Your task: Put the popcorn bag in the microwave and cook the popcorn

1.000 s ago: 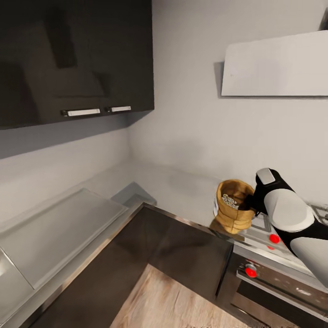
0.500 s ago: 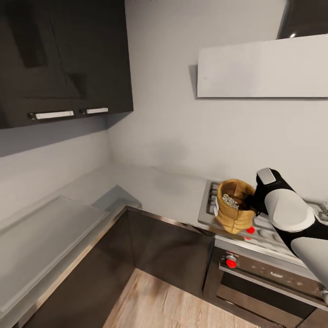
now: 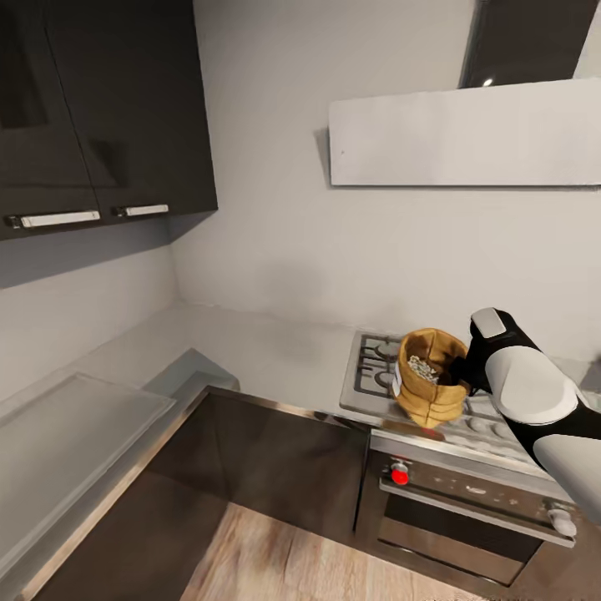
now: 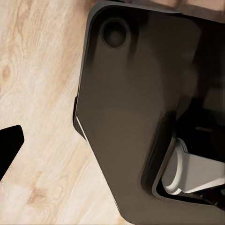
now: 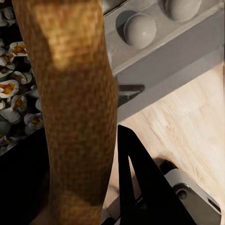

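popcorn bag (image 3: 429,377) w/ popcorn (image 3: 424,368) held above gas hob (image 3: 376,367) | right gripper (image 3: 458,371) fingers clamped on bag rim | left gripper (image 4: 7,150) fingers: can't tell

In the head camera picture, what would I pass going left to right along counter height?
Raised grey slab → countertop → gas hob → popcorn bag held by the right gripper → robot's right arm.
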Controlling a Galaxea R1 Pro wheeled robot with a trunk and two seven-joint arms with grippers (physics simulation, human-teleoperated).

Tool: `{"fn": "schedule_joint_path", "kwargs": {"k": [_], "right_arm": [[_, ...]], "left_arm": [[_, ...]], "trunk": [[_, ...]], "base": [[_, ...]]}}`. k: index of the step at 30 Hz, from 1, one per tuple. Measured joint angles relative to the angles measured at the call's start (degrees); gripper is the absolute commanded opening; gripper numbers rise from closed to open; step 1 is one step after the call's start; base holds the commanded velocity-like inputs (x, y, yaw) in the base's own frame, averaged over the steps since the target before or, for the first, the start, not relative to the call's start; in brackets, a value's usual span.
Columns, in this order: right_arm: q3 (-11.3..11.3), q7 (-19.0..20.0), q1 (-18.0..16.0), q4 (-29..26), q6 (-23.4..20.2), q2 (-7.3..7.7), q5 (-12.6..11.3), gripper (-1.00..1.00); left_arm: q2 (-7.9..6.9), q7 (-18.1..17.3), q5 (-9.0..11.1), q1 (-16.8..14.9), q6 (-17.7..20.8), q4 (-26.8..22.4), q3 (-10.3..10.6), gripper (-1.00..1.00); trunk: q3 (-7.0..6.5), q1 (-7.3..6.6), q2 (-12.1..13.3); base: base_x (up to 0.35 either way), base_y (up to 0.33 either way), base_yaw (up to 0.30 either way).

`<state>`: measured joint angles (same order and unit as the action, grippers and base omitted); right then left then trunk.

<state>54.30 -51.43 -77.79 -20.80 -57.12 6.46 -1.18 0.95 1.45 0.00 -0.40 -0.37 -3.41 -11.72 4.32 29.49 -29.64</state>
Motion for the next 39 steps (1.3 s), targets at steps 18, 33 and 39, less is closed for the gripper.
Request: {"fn": "schedule_joint_path", "kwargs": {"k": [18,33,39], "right_arm": [[0.0,0.0,0.0,0.0,0.0,0.32,0.0,-1.00],[0.0,0.0,0.0,0.0,0.0,0.75,0.0,-1.00],[0.0,0.0,0.0,0.0,0.0,0.76,0.0,-1.00]], "left_arm": [[0.00,0.0,0.0,0.0,0.0,0.0,0.0,1.00],[0.00,0.0,0.0,0.0,0.0,0.0,0.0,1.00],[0.00,0.0,0.0,0.0,0.0,0.0,0.0,1.00]], "trunk": [[-1.07,0.00,0.0],[-1.82,0.00,0.0],[-2.12,0.00,0.0]], "base": [[0.000,0.000,-0.249],[0.000,0.000,-0.260],[0.000,0.000,-0.260]]}}
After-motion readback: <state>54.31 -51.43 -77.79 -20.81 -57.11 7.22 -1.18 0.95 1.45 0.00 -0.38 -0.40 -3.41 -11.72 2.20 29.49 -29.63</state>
